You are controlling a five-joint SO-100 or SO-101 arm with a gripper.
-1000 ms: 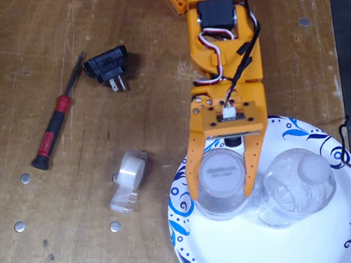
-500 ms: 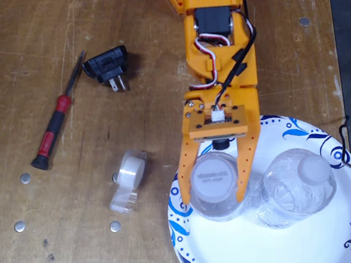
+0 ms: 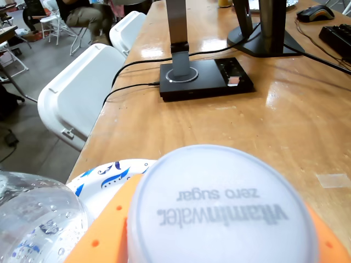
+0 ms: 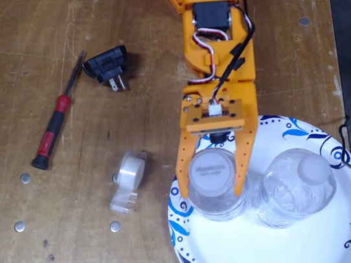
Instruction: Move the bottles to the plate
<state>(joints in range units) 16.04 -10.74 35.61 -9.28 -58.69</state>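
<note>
The white plate with blue swirls (image 4: 296, 245) lies at the table's lower right in the fixed view. On its left part stands the wide-capped clear bottle (image 4: 211, 171), and my orange gripper (image 4: 211, 190) is shut on it, one finger against each side. In the wrist view its grey-white cap (image 3: 222, 211) fills the foreground between the orange fingers (image 3: 107, 235). The crinkled, label-less bottle (image 4: 297, 183) stands upright on the plate just right of the held one, free of the gripper. It also shows at the wrist view's lower left as the crinkled bottle (image 3: 33, 219), beside the plate's rim (image 3: 107, 178).
Left of the plate lies a clear tape roll (image 4: 129, 176). Farther left are a red-handled screwdriver (image 4: 54, 132) and a black plug adapter (image 4: 109, 65). The table's edge (image 4: 336, 50) runs close to the plate's right side. A monitor stand base (image 3: 203, 79) sits ahead in the wrist view.
My gripper, still around the capped bottle, has shifted slightly left. The cap looks about the same size from above. The crinkled bottle has not moved.
</note>
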